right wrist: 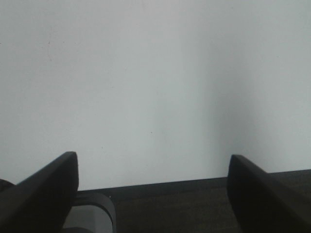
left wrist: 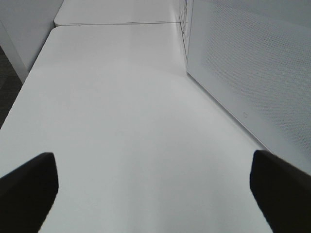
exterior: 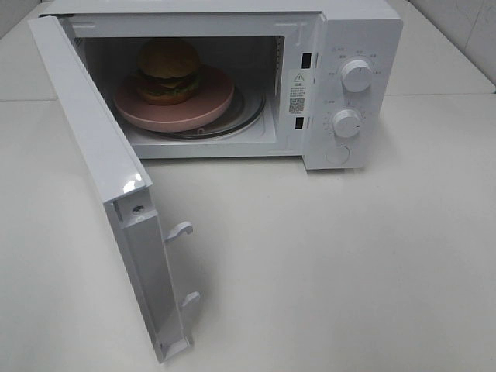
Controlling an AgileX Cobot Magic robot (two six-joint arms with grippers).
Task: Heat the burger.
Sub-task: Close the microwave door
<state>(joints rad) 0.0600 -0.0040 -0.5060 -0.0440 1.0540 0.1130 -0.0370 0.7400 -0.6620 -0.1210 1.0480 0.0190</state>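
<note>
Inside, the burger (exterior: 168, 68) sits on a round pink plate (exterior: 174, 108) in the cavity of the white microwave (exterior: 360, 31), toward 11 o'clock in the high view. The plate rests on the glass turntable (exterior: 242, 115). The microwave door (exterior: 89, 147) stands wide open, swung out toward 7 o'clock, and two latch hooks (exterior: 180, 229) show on its free edge. On the control panel, at about 2 o'clock, two round knobs (exterior: 356, 75) sit one above the other, with a round button (exterior: 338, 154) beneath them. The oven stands on a white table (exterior: 349, 271).

The left gripper (left wrist: 153, 170), seen by its own wrist camera, has its jaws spread wide with nothing between them. It is over bare tabletop, with the door's dotted panel (left wrist: 252, 73) near it. The right gripper (right wrist: 153, 167) also shows its dark fingers (right wrist: 53, 189) parted and empty, above the table's edge with dark floor (right wrist: 194, 204) beyond.
</note>
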